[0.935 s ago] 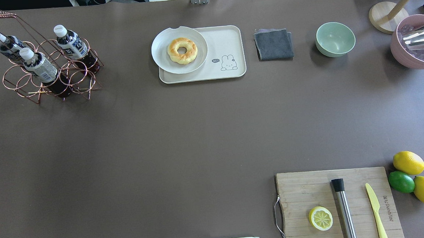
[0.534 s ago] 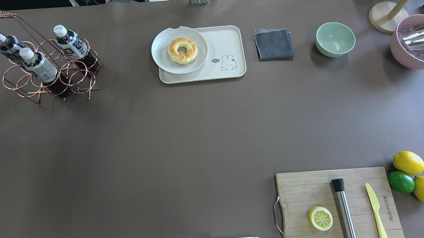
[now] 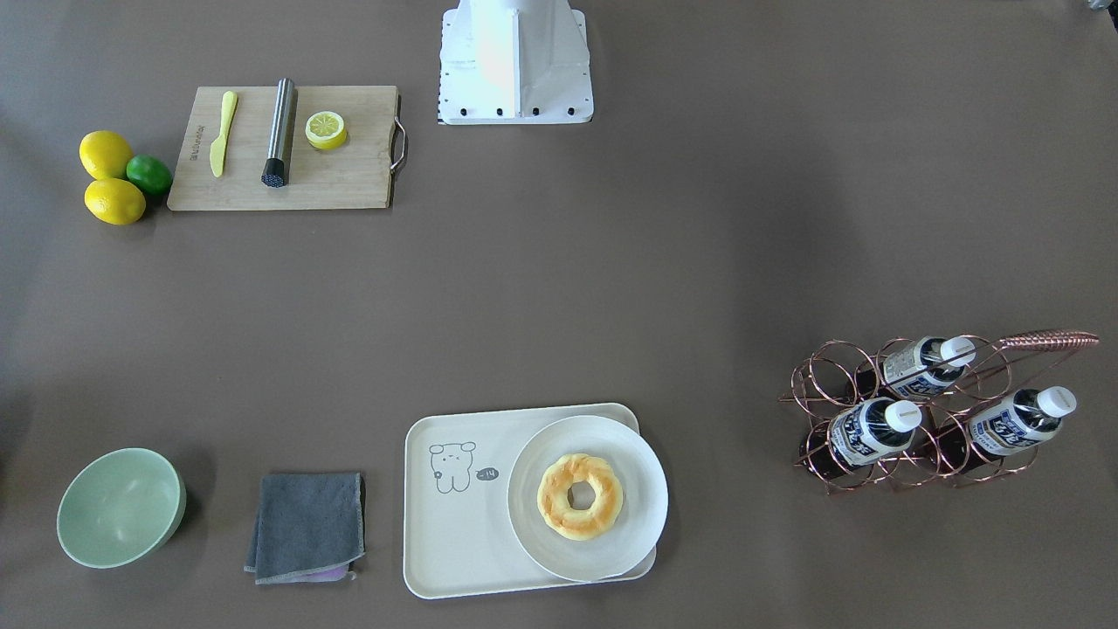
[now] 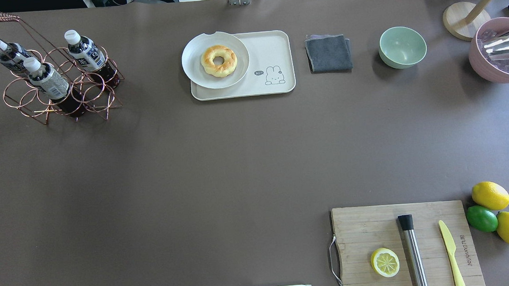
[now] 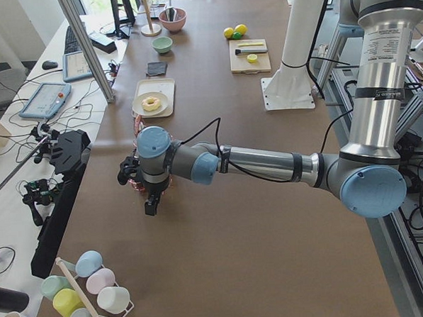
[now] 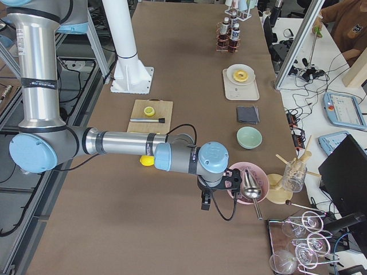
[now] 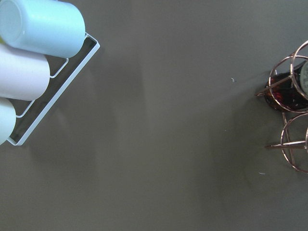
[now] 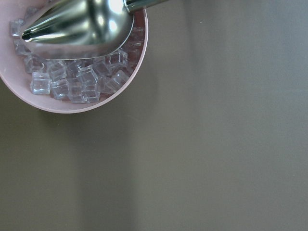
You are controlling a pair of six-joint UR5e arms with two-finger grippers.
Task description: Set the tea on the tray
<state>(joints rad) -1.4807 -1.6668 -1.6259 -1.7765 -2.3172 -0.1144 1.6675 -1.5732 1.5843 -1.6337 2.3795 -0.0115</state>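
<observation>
Three tea bottles racked; tray elsewhere.
Front-facing: bottles in copper wire rack, well apart from tray carrying plate and doughnut. Left side: left gripper near rack. Right side: right gripper beside pink ice bowl. Claw spread too small to tell.

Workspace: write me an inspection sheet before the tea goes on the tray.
Surface: brown table, no spills seen.
Job's things: three tea bottles standing in a copper wire rack; tray partly covered by a white plate with a doughnut.
Clutter: grey cloth; green bowl; pink bowl of ice with a scoop; cutting board with a lemon half; lemons and lime beside it.
Grippers: left gripper near the rack, right gripper by the pink bowl; open or shut cannot be told.
Cables: black cable looped at each wrist.
Surroundings: cup rack; side desk with a tablet.
</observation>
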